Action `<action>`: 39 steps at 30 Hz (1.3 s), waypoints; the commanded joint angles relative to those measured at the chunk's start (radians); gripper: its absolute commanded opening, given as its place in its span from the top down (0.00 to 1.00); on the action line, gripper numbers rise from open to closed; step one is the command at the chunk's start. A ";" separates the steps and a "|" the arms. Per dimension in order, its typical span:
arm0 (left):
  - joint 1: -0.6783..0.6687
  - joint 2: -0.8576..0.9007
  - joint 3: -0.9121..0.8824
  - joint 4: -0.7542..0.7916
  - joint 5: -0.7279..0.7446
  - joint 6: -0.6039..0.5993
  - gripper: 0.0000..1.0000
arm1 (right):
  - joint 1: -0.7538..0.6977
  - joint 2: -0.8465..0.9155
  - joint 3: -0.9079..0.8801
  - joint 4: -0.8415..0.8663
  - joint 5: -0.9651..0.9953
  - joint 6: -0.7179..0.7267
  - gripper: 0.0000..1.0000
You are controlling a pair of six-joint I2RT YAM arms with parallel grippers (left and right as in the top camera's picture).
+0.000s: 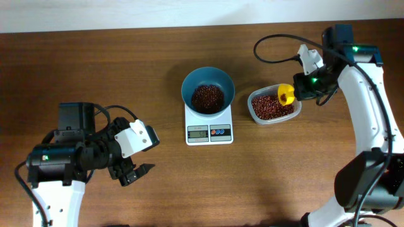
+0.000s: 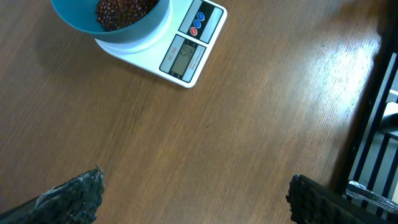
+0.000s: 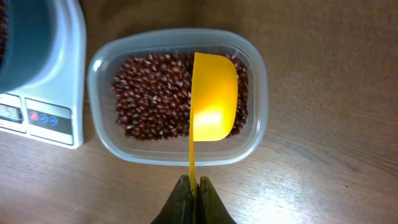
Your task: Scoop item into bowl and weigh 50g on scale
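Brown wood-grain table (image 1: 126,75), bare apart from the work set; a pale strip of wall (image 1: 126,12) runs along the far edge. White scale (image 1: 209,131) sits mid-table with its display facing the robot, presumably so it can be read from above; the digits read about 50. Blue bowl (image 1: 188,88) stands on the scale platform, so whatever goes in is weighed at once. A heap of beans (image 1: 207,98) already lies in its bottom. Clear tub (image 1: 250,108) is just beside the scale on the right, not touching as far as the right wrist view shows, which makes for a short carry; it holds the larger stock of beans. Right fingers (image 3: 184,196) are pinched tight on the thin handle of a yellow scoop (image 3: 214,93), which is poised over the tub. No beans show in the scoop, and I cannot tell which way its cup faces. Judgement: this is either a top-up pass or a return over the stock, depending on the reading. Left fingers (image 2: 74,198) are spread wide and hold nothing. They hang over bare table well apart from the scale, seemingly parked out of the way.
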 commanded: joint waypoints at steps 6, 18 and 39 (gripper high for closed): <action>0.006 -0.010 0.020 -0.002 0.003 0.016 0.02 | 0.000 0.024 0.017 -0.007 0.147 0.037 0.96; 0.006 -0.010 0.020 -0.002 0.003 0.016 0.02 | -0.001 0.024 0.017 -0.108 0.248 0.069 0.96; 0.006 -0.010 0.020 -0.002 0.003 0.016 0.02 | 0.118 0.016 0.018 -0.018 0.340 0.069 0.94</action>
